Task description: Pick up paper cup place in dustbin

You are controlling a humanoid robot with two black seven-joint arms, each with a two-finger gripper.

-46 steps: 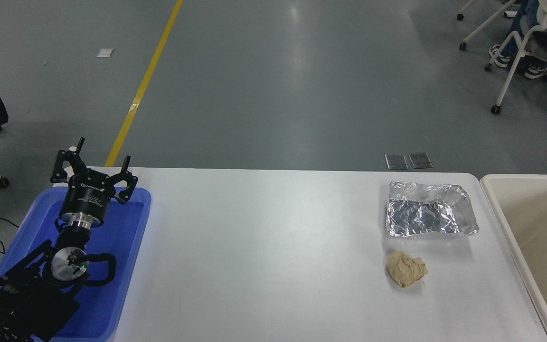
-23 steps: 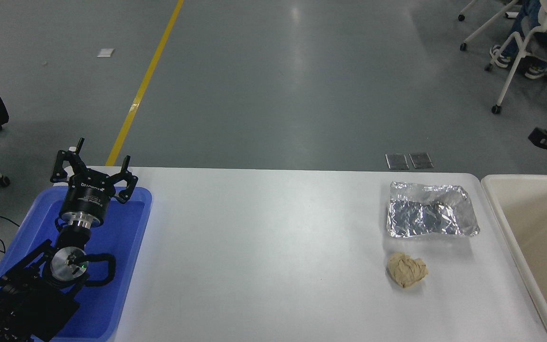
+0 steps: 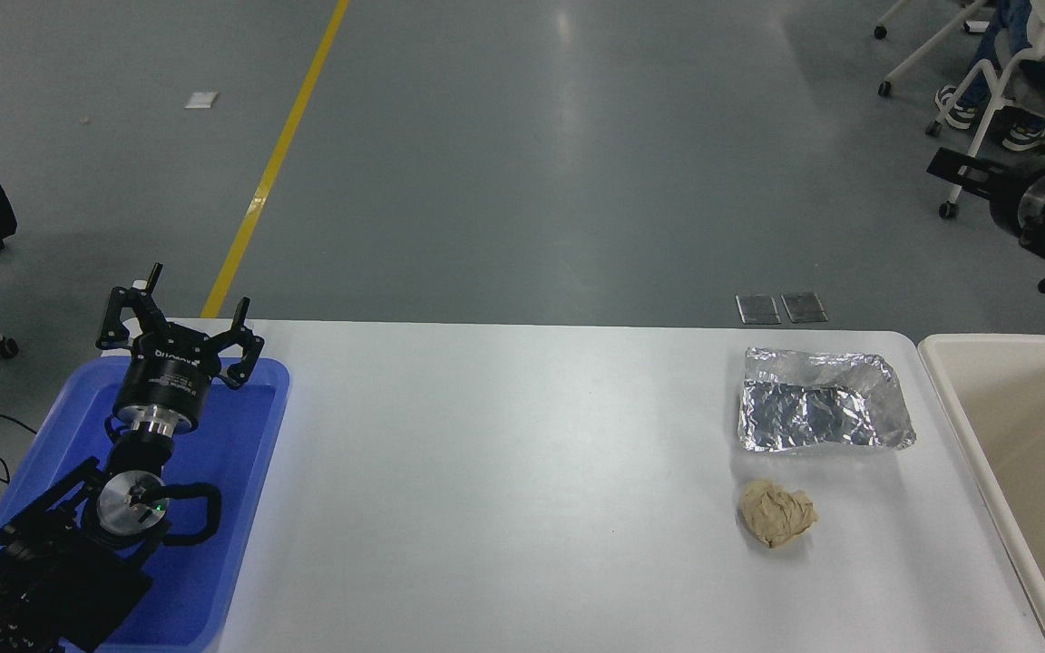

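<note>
With no small white paper cup showing anywhere, possibly lying unseen inside the cream-beige plastic dustbin [image 3: 958,408] off the table's right edge, the raised right gripper [image 3: 971,172], jaw state impossible to tell, is rising away from that dustbin, while the left gripper [image 3: 180,317] is idling, jaws apart, at the left edge.

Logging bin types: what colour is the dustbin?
Cream-beige, seen in the head view: dustbin.

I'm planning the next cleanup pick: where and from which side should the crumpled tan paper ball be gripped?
Grip the crumpled tan paper ball across its middle, coming straight down from above. It lies alone on the white table, apart from the silver foil tray behind it, so the jaws probably have room on both sides; its lumpy shape offers no handle.
</note>
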